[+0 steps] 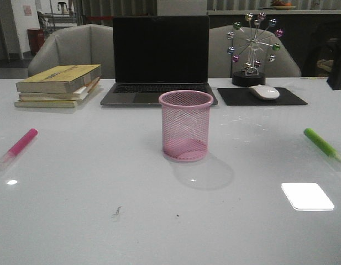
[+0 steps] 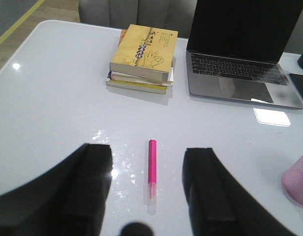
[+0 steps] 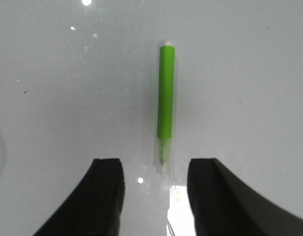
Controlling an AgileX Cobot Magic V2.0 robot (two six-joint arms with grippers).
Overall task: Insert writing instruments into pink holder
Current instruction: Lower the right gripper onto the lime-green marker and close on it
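The pink holder is seen standing upright and empty at the centre of the front view, on the white desk; only its edge is caught at the lower right margin of the left wrist view. The pink highlighter is found lying flat at the left edge of the front view, well apart from the holder, its pale end toward the lower left. The green highlighter is found lying flat at the right edge of the same view, likewise well apart from the holder, its pale end toward the lower right. In the left wrist view the left gripper is shown with its fingers spread apart, nothing held, the pink highlighter lying in the gap between them at lower centre. In the right wrist view the right gripper is likewise shown spread apart and holding nothing, the pale tip of the green highlighter reaching down toward the gap. Across the upper part of the front view are noted a stack of books at upper left, an open laptop with a dark screen at upper centre, and a white mouse on a black mouse pad at upper right, beside a Ferris-wheel ornament.
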